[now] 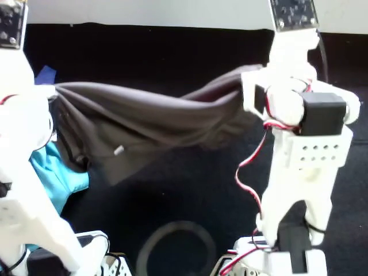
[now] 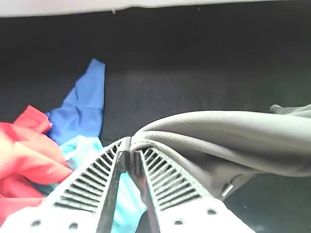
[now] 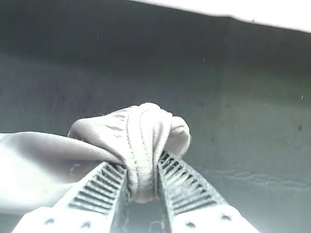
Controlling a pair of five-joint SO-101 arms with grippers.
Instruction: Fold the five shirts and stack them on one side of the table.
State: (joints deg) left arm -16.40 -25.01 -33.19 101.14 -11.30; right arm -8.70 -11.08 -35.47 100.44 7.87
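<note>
Now, the step: spreading the grey shirt (image 1: 149, 118) between my two grippers before laying it flat to fold. That is my reading, since it hangs in the air as a sagging band and does not lie on the table (image 1: 190, 195).
Grey shirt, place: stretched from side to side above the black table, one end at each of my arms. The middle droops and a loose part hangs down toward my left side.
Left gripper (image 2: 132, 151): jaws nearly together, pinching a thin edge of the grey shirt at their tips. The cloth runs away from them in a smooth fold.
Right gripper (image 3: 141, 167): jaws closed, clamped on a thick bunched wad of hem that bulges out past the tips.
Other shirts: a red shirt (image 2: 29, 150), a blue shirt (image 2: 82, 107) and a cyan shirt (image 1: 54, 172) lie crumpled together on the table at my left. The cyan one is partly beneath the hanging grey cloth.
Progress: early, I judge, as that heap is unfolded.
Next move calls for: lowering both ends together and level, keeping enough tension that the cloth lands flat, and setting it down apart from the heap so the drooping part does not drag over the cyan shirt.
Risk: the thin pinch on my left may slip if I pull the ends harder apart.
</note>
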